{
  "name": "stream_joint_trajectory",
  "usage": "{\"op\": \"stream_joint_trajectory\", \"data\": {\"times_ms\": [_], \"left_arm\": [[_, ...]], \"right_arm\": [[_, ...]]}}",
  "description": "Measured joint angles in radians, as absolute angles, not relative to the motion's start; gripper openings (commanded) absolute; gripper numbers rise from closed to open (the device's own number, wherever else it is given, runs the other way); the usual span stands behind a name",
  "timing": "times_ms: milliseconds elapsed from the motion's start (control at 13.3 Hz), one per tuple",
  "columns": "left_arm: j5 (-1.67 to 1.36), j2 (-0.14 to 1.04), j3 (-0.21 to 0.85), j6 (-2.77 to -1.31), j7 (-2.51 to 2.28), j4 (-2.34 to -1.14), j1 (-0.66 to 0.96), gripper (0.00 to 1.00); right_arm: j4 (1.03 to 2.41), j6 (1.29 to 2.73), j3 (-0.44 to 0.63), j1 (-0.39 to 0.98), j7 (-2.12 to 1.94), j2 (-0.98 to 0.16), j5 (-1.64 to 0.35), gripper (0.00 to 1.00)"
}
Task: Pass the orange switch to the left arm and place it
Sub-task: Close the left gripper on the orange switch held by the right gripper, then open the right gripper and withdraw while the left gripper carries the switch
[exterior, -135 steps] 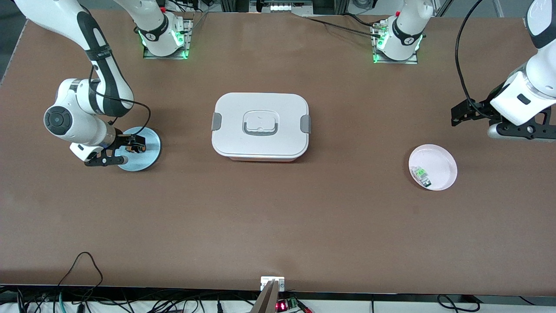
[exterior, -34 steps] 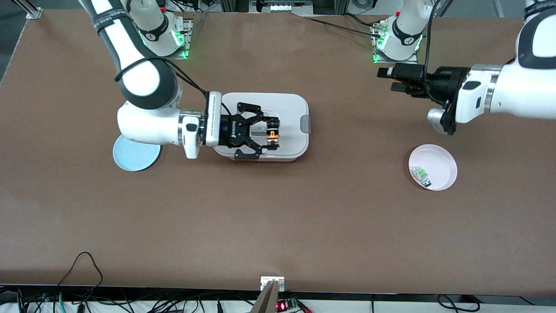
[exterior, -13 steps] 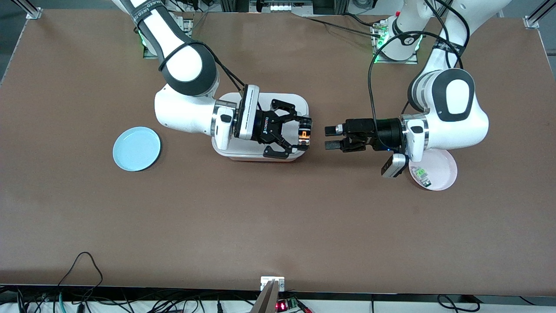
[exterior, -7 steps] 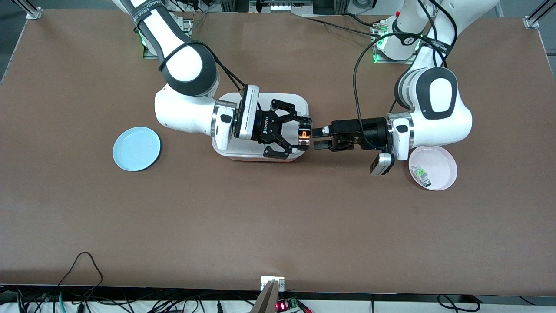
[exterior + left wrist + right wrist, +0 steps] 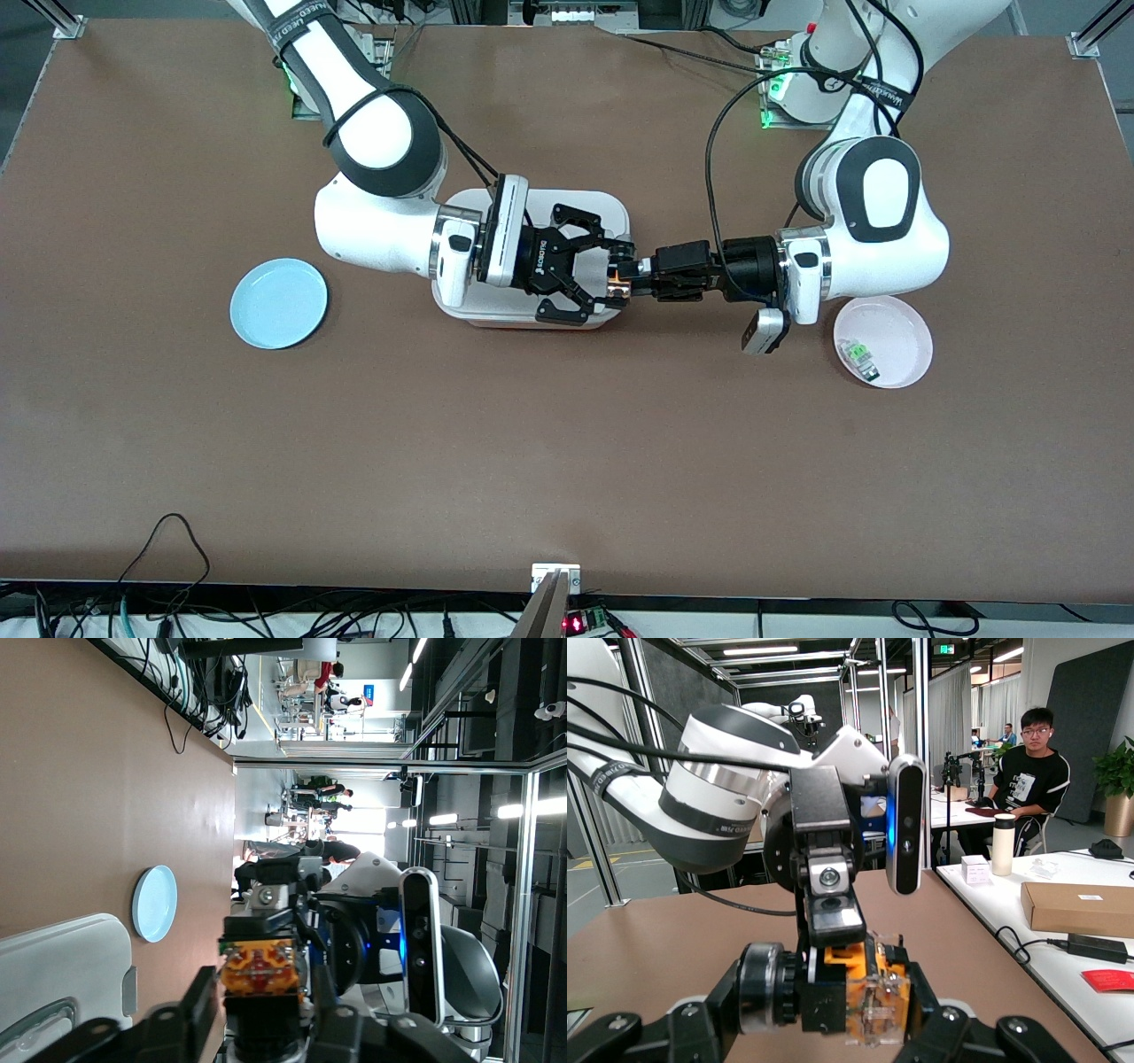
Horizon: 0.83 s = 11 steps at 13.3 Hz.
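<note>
Down near the camera the table lies bare of parts, so all the action sits in the middle band. Toward the left arm's end, the pink dish [image 5: 897,330] holds a small green-and-clear part [image 5: 858,356], untouched; toward the right arm's end sits the blue plate [image 5: 278,303], with nothing on it. Between them, here is the handover in mid-air: the right gripper [image 5: 617,276], the black claw, is pinched on the switch [image 5: 615,281] and holds it over the edge of the box [image 5: 530,317] that faces the left arm. The left gripper [image 5: 640,273] has reached in level from the pink dish's end, and its slim fingers [image 5: 835,914] are closing around the tan block end of the switch, as the right wrist view shows well. The left wrist view agrees, with the orange block framed between its own fingers [image 5: 200,1005]. So only the claw seems to be gripping the one part at this instant, the two arms nose to nose above the box's rim. By my reading this is the exchange step, roughly the halfway mark. The next move calls for the left gripper to finish closing, then for the claw to let go cleanly while the left gripper's grip stays firm, then for the claw to draw away without dragging the switch. After that the left arm should carry it clear of the box, most likely toward the pink dish. The risk: a slim grip on so small a block could slip as the claw lets go.
</note>
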<state>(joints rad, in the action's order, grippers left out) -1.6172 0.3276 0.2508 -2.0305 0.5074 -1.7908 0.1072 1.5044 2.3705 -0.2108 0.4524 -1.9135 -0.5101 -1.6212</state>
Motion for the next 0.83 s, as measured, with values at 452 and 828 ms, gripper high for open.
{"op": "stream_joint_trajectory", "data": {"times_ms": [452,828], "left_arm": [[-1.62,0.329,0.251,-2.03,0.502,-1.789,0.107,0.04],[-1.62,0.329,0.25,-2.031,0.513,-1.787,0.106,0.04]], "right_arm": [[1.503,2.371,-0.211,0.452,-1.922,-0.51,-1.621,0.49],[1.502,2.37,-0.212,0.453,-1.896,-0.51,-1.623,1.0]]}}
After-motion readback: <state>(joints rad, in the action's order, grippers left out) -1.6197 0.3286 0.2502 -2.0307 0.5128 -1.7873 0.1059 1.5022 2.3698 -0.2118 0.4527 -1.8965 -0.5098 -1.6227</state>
